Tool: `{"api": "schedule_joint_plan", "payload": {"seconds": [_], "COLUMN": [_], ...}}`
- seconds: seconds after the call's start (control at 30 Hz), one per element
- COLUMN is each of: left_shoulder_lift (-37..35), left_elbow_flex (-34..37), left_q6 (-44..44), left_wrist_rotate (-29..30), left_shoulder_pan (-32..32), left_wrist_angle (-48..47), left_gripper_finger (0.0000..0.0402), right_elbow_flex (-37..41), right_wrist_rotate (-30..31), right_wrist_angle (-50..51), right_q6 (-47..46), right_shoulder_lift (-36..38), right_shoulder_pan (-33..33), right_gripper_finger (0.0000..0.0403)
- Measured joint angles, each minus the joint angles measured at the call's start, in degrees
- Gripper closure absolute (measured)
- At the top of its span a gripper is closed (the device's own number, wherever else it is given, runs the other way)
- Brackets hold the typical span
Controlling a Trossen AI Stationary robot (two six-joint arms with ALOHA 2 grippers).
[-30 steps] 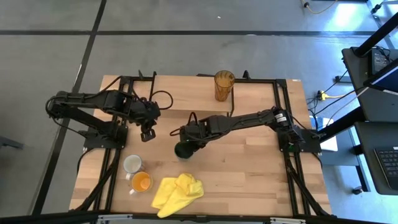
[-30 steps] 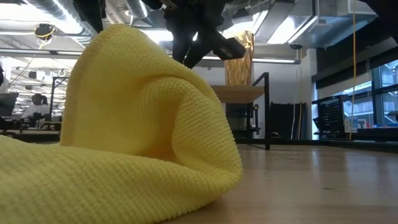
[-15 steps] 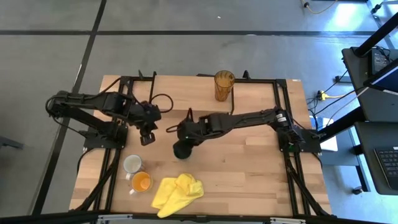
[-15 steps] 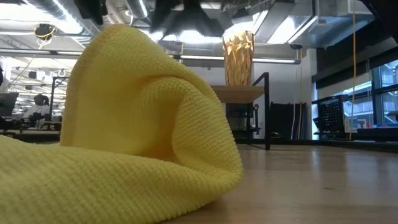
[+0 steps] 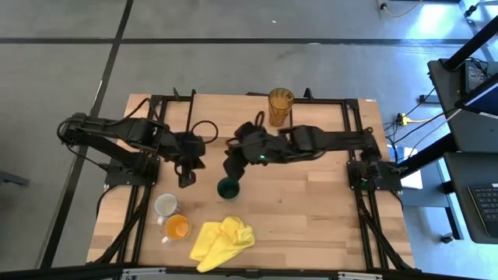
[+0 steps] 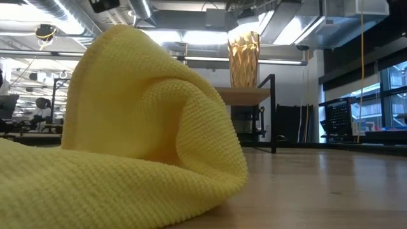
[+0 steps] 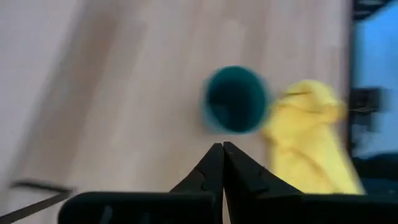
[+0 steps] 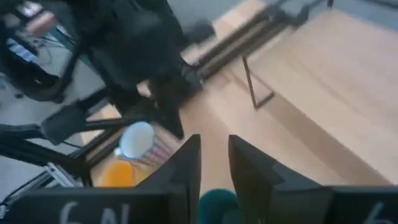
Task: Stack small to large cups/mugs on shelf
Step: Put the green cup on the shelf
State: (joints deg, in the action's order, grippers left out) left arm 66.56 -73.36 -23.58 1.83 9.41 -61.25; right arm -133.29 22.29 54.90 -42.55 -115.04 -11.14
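The dark green cup stands upright on its base on the table, mouth up. It also shows in the left wrist view and at the lower edge of the right wrist view. My right gripper hangs open above it, clear of the rim. My left gripper is shut and points at the cup from the table's left. The amber tumbler stands on the shelf at the far side. The white-grey mug and the orange mug stand near the left front.
A crumpled yellow cloth lies at the near edge and fills most of the low view. Black frame rails run along both sides of the table. Bare wood lies to the right of the green cup.
My right gripper has let go of the dark green cup. It has risen steeply and drawn back toward the shelf, tipping toward level. The cup stays standing where it was set. My left gripper has tipped a little toward the cup.
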Motion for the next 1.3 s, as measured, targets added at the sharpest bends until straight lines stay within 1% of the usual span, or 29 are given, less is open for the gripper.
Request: {"api": "schedule_joint_plan", "payload": {"seconds": [0.07, 0.17, 0.23, 0.37, 0.47, 0.57, 0.73, 0.83, 0.97, 1.13, 1.3], "left_shoulder_lift": [1.1, 4.3, 7.0, 12.5, 14.9, 15.5, 15.5, 16.1, 18.6, 20.7, 22.3], "left_elbow_flex": [-0.1, 0.0, 0.0, 0.0, 0.0, 0.0, 0.0, 0.0, 0.0, 0.0, 0.0], "left_q6": [0.6, 3.0, 5.2, 11.0, 17.2, 21.8, 24.0, 26.9, 31.2, 35.2, 36.2], "left_wrist_rotate": [-2.6, -0.4, 0.3, 0.4, 0.6, 0.6, 0.3, 0.2, 0.6, 0.6, 0.7], "left_shoulder_pan": [0.1, 1.5, 3.0, 5.6, 7.4, 9.0, 11.2, 12.7, 13.7, 13.0, 11.7], "left_wrist_angle": [2.2, 2.3, 2.4, 5.0, 7.2, 9.2, 10.4, 12.1, 15.5, 17.8, 14.9], "left_gripper_finger": [0.0401, 0.0392, 0.0375, 0.0328, 0.0298, 0.0281, 0.0275, 0.0274, 0.0274, 0.0274, 0.0274], "right_elbow_flex": [-0.1, -0.2, -0.2, -0.2, -0.2, -0.2, -0.2, -0.2, -0.2, -0.2, -0.2], "right_wrist_rotate": [2.7, 6.4, 7.9, 11.9, 15.0, 18.4, 24.3, 26.4, 27.4, 27.1, 27.1], "right_wrist_angle": [0.1, 0.0, 0.1, 0.4, 1.0, 2.3, 7.0, 10.2, 12.4, 14.3, 14.3], "right_q6": [1.1, 1.5, 1.7, 1.2, 1.2, 0.8, -1.6, -3.9, -5.6, -8.4, -9.7], "right_shoulder_lift": [1.6, 4.2, 5.8, 7.9, 9.8, 11.4, 13.8, 14.7, 14.8, 14.9, 14.9], "right_shoulder_pan": [-1.4, -3.4, -4.7, -7.5, -9.6, -11.4, -14.1, -15.3, -16.0, -16.1, -16.9], "right_gripper_finger": [0.032, 0.032, 0.032, 0.0319, 0.0319, 0.0319, 0.0319, 0.0319, 0.0319, 0.0319, 0.032]}}
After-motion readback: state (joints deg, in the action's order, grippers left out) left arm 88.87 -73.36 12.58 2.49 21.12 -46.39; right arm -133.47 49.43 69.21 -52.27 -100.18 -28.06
